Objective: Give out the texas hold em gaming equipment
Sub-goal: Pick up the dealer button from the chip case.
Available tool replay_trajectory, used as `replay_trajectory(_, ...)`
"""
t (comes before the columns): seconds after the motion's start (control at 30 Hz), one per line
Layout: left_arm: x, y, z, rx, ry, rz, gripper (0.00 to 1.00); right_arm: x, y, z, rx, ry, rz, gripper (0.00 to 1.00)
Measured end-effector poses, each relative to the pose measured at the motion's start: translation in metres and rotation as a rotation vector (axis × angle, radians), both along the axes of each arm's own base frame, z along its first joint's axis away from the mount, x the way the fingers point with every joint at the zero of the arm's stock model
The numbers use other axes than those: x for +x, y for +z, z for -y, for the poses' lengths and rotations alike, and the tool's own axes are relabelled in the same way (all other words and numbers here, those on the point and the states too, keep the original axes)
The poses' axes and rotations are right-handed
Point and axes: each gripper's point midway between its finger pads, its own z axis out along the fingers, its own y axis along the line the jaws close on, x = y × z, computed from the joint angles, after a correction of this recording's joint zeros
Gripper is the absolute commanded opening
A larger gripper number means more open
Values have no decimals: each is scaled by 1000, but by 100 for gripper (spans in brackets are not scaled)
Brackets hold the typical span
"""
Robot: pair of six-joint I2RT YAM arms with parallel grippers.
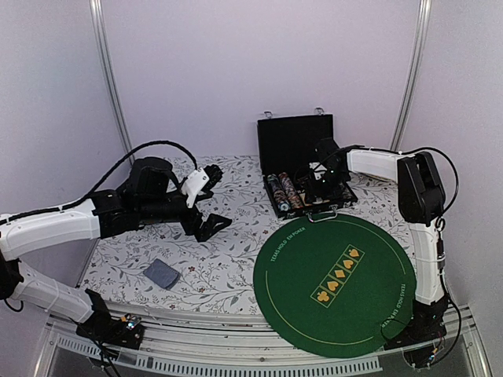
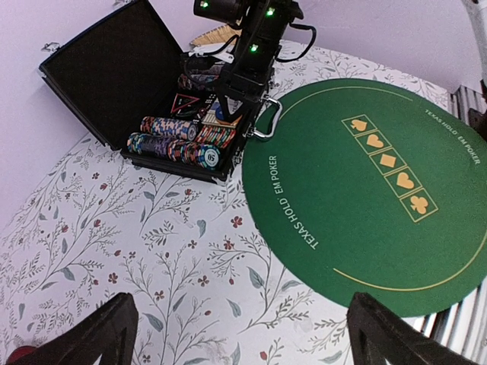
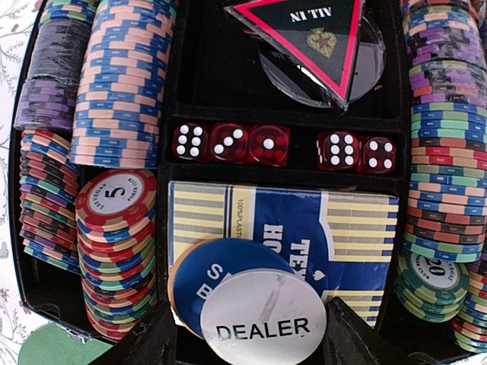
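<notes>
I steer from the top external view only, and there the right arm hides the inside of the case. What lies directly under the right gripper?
Observer: A white disc marked DEALER. It sits between the fingers of the right gripper; I cannot tell if they touch it.
Operator: Is something below that disc?
Observer: Yes, a blue disc, half covered by it, lying on a blue and yellow card box.
Operator: And what is behind the box?
Observer: Five red dice in one row, in their own slot.
</notes>
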Motion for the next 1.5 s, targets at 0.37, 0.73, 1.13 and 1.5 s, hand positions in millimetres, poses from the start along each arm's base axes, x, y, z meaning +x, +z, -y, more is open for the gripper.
replay_trajectory(0.37, 1, 0, 0, 3, -1, 9, 98, -2, 1, -7, 5, 18, 4, 63)
replay_trajectory(0.73, 3, 0, -1, 13, 12, 21, 98, -2, 1, -9, 3, 27, 6, 63)
replay_trajectory(1.13, 3, 3, -2, 10, 10, 28, 98, 5, 0, -14, -6, 45, 14, 60)
replay_trajectory(1.5, 3, 3, -2, 9, 10, 29, 98, 6, -1, -11, -39, 37, 23, 47)
